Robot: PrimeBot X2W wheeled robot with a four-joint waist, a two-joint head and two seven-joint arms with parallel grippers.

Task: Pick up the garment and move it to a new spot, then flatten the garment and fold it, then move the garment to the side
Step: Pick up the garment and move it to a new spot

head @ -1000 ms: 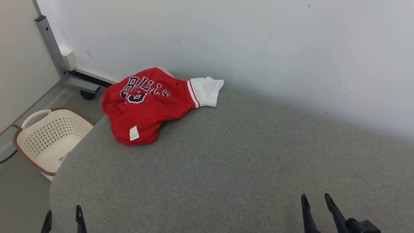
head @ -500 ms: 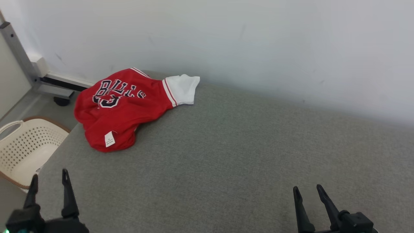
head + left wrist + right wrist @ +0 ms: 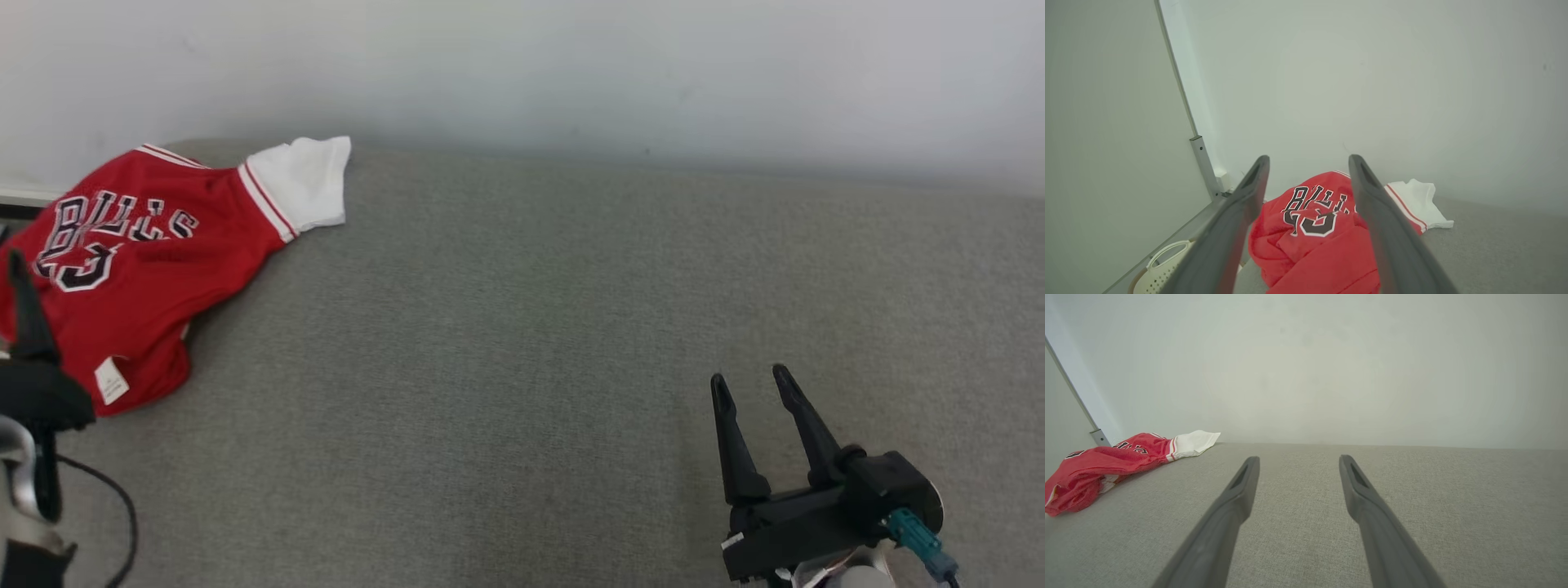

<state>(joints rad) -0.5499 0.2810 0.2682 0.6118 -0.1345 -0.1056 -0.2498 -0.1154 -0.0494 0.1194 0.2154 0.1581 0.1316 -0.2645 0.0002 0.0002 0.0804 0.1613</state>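
The garment (image 3: pixel 139 278) is a crumpled red jersey with dark lettering and a white sleeve, lying at the far left of the grey table (image 3: pixel 531 327). One dark finger (image 3: pixel 24 318) of my left gripper overlaps its near left part in the head view. In the left wrist view my left gripper (image 3: pixel 1308 157) is open, with the garment (image 3: pixel 1327 253) just ahead between and below its fingers. My right gripper (image 3: pixel 749 376) is open above bare table at the lower right, far from the garment (image 3: pixel 1098 465); in its own wrist view the right gripper (image 3: pixel 1299 458) holds nothing.
A pale wall (image 3: pixel 571 73) runs along the table's far edge. Off the table's left end stand a cream perforated basket (image 3: pixel 1163 269) on the floor and a grey metal post (image 3: pixel 1202 163).
The head camera has turned, so the garment now sits at the picture's left edge. My left gripper has come up to the garment, and my right gripper has reached further over the table. Both stay open.
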